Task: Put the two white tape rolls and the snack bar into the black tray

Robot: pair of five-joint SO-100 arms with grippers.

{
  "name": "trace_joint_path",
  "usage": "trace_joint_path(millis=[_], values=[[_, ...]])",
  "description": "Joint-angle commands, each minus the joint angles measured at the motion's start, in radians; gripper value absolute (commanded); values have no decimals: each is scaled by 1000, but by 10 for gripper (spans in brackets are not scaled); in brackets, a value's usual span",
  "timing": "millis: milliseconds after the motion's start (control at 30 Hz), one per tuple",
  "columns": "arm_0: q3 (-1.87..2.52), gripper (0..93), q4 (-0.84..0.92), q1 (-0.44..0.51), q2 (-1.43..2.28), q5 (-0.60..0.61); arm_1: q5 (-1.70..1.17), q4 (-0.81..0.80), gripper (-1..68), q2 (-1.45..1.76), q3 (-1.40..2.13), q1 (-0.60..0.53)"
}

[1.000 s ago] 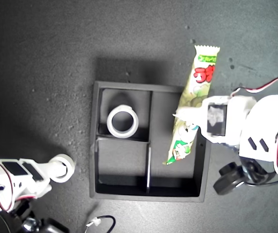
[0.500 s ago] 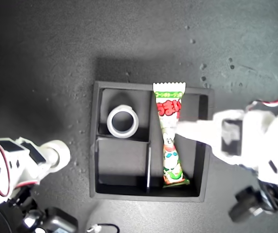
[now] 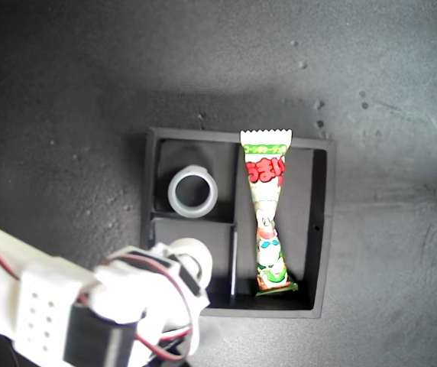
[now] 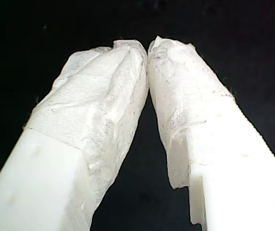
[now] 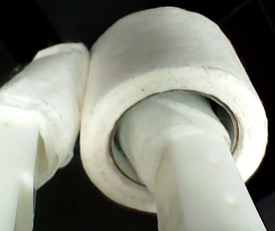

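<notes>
A dark grey, finely grained tabletop spreads out on every side of my second gripper. Small pale specks are scattered on it well away from that gripper, towards the exterior view's upper right.

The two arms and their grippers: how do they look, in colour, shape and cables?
The arm in the exterior view is white blocky plastic, with a dark servo face, small holes, and red and black cables. My first gripper and my second gripper have long white fingers with wrinkled white tape around the tips.
</notes>
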Motion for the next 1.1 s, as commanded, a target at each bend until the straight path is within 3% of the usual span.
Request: trace_joint_path(millis=[0,67,200,367,433,567,733,833,933,1067], values=[[-89,1,18,40,-41,-51,54,-195,-7,253,408,26],[-110,18,18,58,-71,-72,77,-245,-7,344,554,17],[-120,186,20,83,-106,-118,124,-350,-7,491,810,-5],[-115,243,21,86,-101,-155,166,-431,-7,627,1012,-35],[-69,209,21,69,-46,-152,184,-468,-7,692,1103,-54],[209,54,23,-26,247,-121,201,-600,-7,913,1379,-101],[621,1,8,-225,681,-37,204,-667,-7,1051,1592,-124],[962,1,-94,-331,948,-5,212,-718,-7,1051,1678,-132],[1305,1,-241,-360,1197,-5,222,-727,-7,1051,1746,-133],[1684,0,-399,-325,1456,-74,249,-733,-7,1052,1832,-127]])
